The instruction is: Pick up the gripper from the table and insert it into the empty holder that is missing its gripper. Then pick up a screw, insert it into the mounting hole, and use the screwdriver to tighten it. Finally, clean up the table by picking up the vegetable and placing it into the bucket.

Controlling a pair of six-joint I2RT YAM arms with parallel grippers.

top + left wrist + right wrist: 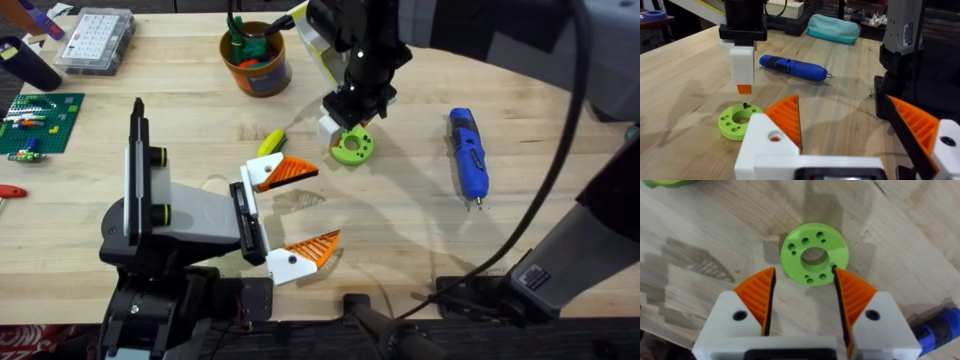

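i count one ring (352, 147), lime green, lying flat on the tabletop about midway between the side edges and nearer the far edge than the near one. from the right wrist view i make out a central hole and a ring of smaller holes in it, with a small dark screw (834, 269) standing in its rim on the side nearest that tool's right finger. my right tool (804, 297) hangs just above the ring with its two orange ribbed fingers spread and nothing between them. in the left wrist view a white block with an orange tip hangs under the right arm, just over the ring; i cannot tell whether it is the loose gripper.

my left tool (298, 211) sits toward the near edge, its two fingers spread wide and empty.

one screwdriver (467, 154), blue, lies on the tabletop toward the right edge, well apart from the ring. one yellow vegetable (271, 141) lies just left of the ring. one orange bucket (257, 60) stands near the far edge, with green and red toy pieces in it.
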